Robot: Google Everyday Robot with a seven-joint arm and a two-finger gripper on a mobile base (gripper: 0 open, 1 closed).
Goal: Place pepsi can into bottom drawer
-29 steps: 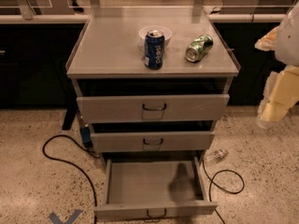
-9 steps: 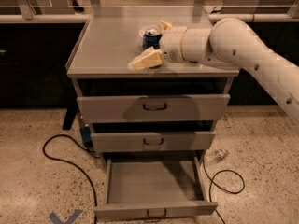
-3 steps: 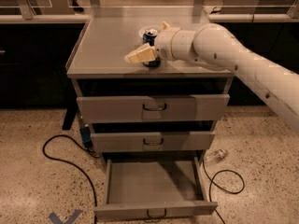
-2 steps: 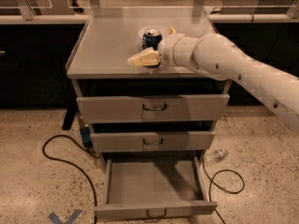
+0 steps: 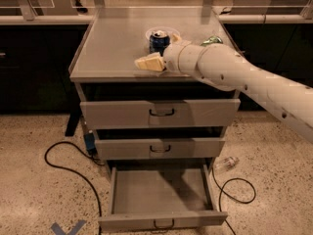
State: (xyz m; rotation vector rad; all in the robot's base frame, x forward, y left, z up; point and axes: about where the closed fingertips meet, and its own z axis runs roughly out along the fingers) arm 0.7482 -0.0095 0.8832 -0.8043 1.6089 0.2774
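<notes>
The pepsi can (image 5: 159,39), dark blue with a silver top, stands upright on the cabinet top (image 5: 115,48). My gripper (image 5: 162,50) is at the can, open. One cream finger (image 5: 149,62) lies in front of the can on its left. The other finger (image 5: 175,37) shows just behind it on the right. The can's lower half is hidden mostly by the front finger. I cannot tell whether the fingers touch it. The bottom drawer (image 5: 161,195) is pulled fully out below, and nothing shows inside it.
A green and silver can (image 5: 211,40) lies behind my arm on the cabinet top. The two upper drawers (image 5: 161,114) are slightly ajar. A black cable (image 5: 73,168) and a plastic bottle (image 5: 226,163) lie on the floor beside the cabinet.
My arm has come in from the right to the pepsi can. Over the last second the gripper has sunk slightly around it. The can has not moved.
</notes>
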